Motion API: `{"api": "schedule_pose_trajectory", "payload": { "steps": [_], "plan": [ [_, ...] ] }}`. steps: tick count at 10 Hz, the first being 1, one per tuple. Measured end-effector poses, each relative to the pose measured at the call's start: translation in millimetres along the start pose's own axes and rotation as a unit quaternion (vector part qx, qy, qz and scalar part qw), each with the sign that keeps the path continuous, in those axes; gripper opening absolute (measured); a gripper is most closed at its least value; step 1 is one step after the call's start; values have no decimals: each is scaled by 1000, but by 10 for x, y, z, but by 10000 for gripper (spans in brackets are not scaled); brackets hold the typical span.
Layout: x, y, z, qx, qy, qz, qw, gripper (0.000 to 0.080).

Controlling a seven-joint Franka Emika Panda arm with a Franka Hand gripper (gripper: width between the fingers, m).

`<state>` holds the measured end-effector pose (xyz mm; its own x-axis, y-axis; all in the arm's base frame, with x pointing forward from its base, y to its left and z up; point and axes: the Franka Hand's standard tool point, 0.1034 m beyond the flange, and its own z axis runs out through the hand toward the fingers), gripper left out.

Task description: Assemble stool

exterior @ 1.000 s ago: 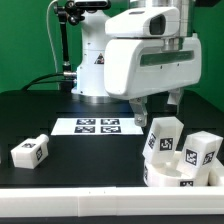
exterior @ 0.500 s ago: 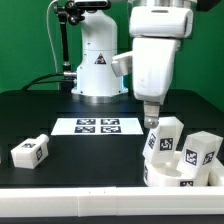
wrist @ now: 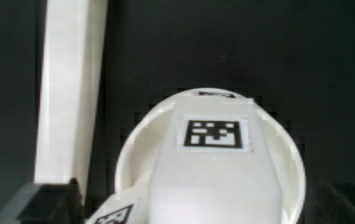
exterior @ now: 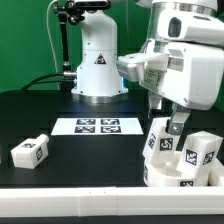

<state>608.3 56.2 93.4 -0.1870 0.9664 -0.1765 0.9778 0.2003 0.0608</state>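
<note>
Seat (wrist: 209,185) partly out of frame

Black table (exterior: 40,115); on it marker board (exterior: 98,126); lone leg (exterior: 30,151); seat (exterior: 166,179); white rail (wrist: 67,100)

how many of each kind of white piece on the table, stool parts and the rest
legs: 3
seat: 1
marker board: 1
rail: 1
total: 6
</note>
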Motion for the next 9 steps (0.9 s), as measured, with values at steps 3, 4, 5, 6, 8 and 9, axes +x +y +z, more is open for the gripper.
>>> {"api": "schedule_pose_trajectory", "payload": {
  "steps": [3, 4, 5, 6, 8, 9],
  "plan": [
    [-39, -13, 21, 1, -11, -28, 1000, 527],
    [-42, -19, 29, 2, -11, -27, 1000, 527],
    [-49, -19, 29, 2, -12, -26, 1000, 382],
    [-59, -16, 25, 2, -12, -24, 1000, 337],
    [-65, -17, 26, 2, -12, -22, 1000, 337],
    [-68, -17, 26, 2, -12, -15, 1000, 337]
  ]
}}
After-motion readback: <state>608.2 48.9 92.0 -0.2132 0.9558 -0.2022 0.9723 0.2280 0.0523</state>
